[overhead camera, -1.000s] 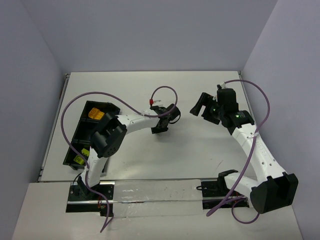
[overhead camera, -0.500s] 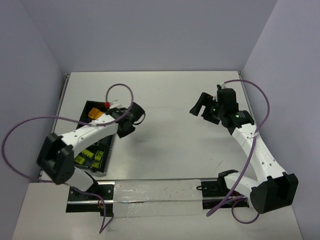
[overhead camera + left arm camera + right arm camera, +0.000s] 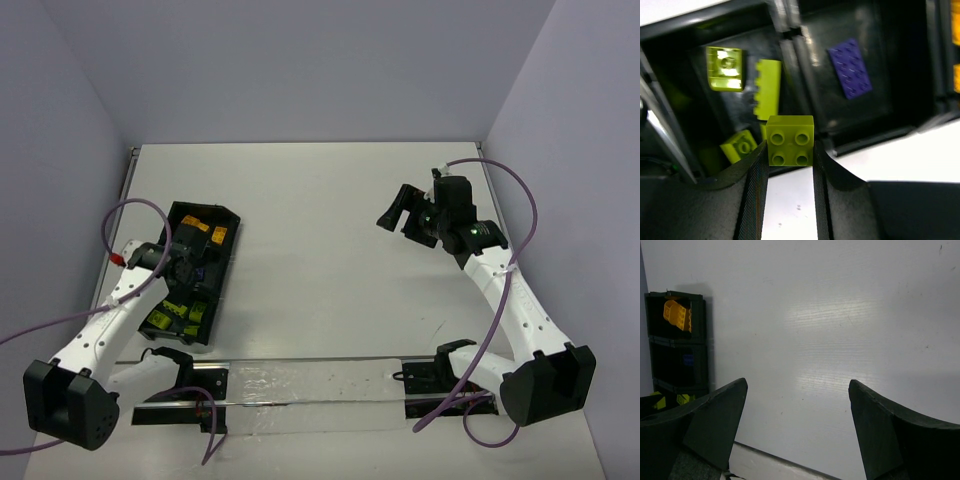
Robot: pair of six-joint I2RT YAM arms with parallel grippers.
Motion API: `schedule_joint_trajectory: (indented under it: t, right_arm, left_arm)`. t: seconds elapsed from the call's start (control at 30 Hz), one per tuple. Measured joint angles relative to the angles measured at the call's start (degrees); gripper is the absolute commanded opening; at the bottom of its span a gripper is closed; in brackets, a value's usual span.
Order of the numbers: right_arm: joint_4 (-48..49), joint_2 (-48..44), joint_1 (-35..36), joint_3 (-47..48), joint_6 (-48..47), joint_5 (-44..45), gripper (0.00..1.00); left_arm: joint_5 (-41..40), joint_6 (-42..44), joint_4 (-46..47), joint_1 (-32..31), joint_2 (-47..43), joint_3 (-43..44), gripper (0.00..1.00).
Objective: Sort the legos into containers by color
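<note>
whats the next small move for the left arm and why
Probably nudge the left gripper further over the lime compartment before releasing: its held lime brick hangs by the tray's rim, close to the divider beside the purple brick.

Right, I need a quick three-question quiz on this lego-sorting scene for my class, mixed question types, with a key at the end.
1. True or false: the right claw holds a brick.
2. What colour is the gripped brick in the left claw? A orange, B lime-green, C purple.
3. Fill in: the purple brick lies in the tray's ____ compartment.
Key: 1 false (it is open and empty); 2 B; 3 middle.
</note>
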Motion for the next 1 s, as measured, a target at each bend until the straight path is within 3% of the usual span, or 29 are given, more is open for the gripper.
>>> schedule_joint_trajectory:
  t: [0.07,0.2,0.37,0.47,0.7,0.9,1.0]
  right_arm:
    - [0.0,0.1,0.0,0.0,0.0,-0.1,0.89]
    - [0.0,0.2,0.0,0.0,0.0,-0.3,0.89]
    - [0.0,0.3,0.0,0.0,0.0,-0.4,0.89]
    - [0.0,0.5,0.0,0.0,0.0,-0.5,0.89]
    - [0.0,0.6,0.0,0.0,0.0,-0.7,0.96]
    - [-0.4,0.6,0.0,0.0,-0.1,1.9,1.0]
    - [-1.0,0.6,0.0,0.2,-0.1,3.9,1.0]
  left_arm:
    - [0.0,-0.3,-0.8,1.0,-0.3,-0.8,0.05]
    - [0.0,-2.4,-2.7,1.3,0.0,-1.0,0.25]
    - [0.0,-5.8,-5.1,1.3,-0.5,-1.1,0.69]
    - [0.1,-6.8,-5.3,1.3,-2.1,-1.3,0.84]
    - [0.1,-4.9,-4.9,1.3,-3.1,-1.6,0.9]
    - [3.2,13.1,5.0,0.6,-0.2,3.1,0.96]
    - [5.0,24.3,13.3,-3.5,2.4,8.5,0.97]
